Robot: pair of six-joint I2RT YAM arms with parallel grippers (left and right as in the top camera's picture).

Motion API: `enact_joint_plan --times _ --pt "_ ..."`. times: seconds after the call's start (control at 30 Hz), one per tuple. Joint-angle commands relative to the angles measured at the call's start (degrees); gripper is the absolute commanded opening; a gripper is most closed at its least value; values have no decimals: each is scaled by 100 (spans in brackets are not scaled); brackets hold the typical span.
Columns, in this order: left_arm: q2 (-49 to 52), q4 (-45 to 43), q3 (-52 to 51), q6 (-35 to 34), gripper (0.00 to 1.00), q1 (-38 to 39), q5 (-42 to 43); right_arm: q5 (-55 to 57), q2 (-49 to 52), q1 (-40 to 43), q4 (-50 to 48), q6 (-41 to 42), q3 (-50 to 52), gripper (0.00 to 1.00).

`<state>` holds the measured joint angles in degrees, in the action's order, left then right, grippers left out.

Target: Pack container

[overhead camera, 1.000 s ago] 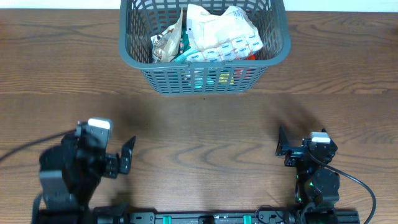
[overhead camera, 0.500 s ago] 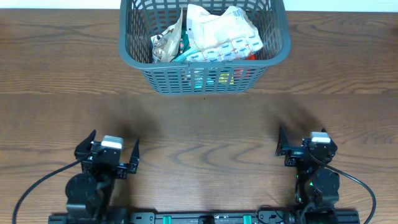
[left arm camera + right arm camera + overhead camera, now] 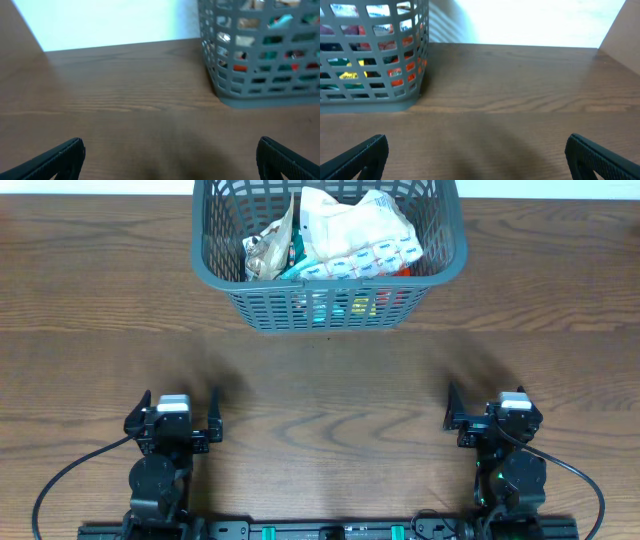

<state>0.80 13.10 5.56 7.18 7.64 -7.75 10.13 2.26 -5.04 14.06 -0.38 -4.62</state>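
Observation:
The container (image 3: 225,273) is a dark grey lattice basket at the far middle of the table. It holds several packets, white, tan, teal and red ones, lying below its rim. It also shows in the left wrist view (image 3: 260,95) and the right wrist view (image 3: 370,102). My left gripper (image 3: 175,406) is open and empty at the near left, far from the basket; it shows in the left wrist view (image 3: 170,157). My right gripper (image 3: 490,410) is open and empty at the near right; it shows in the right wrist view (image 3: 477,155).
The wooden table (image 3: 330,370) lies bare between the basket and both grippers. A black rail (image 3: 320,530) runs along the near edge under the arm bases. A pale wall shows beyond the table in both wrist views.
My left arm has swung back from a turned pose to face straight ahead and settled at the near left. The right arm and the basket have not moved.

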Motion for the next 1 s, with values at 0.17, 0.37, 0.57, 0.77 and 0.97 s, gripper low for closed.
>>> enact_joint_plan --times 0.17,0.37,0.57,0.77,0.97 --pt "-63 26 -142 -1161 99 26 -63 55 -44 76 4 101 20 99" --pt "-63 52 -142 -1156 99 26 625 55 -44 76 4 101 20 99" --pt "-63 52 -142 -1154 99 28 699 55 -44 76 4 101 20 99" --pt "-63 52 -142 -1128 99 144 693 55 -44 76 4 101 20 99" --pt "-63 52 -142 -1027 99 369 693 55 -44 79 4 101 20 99"
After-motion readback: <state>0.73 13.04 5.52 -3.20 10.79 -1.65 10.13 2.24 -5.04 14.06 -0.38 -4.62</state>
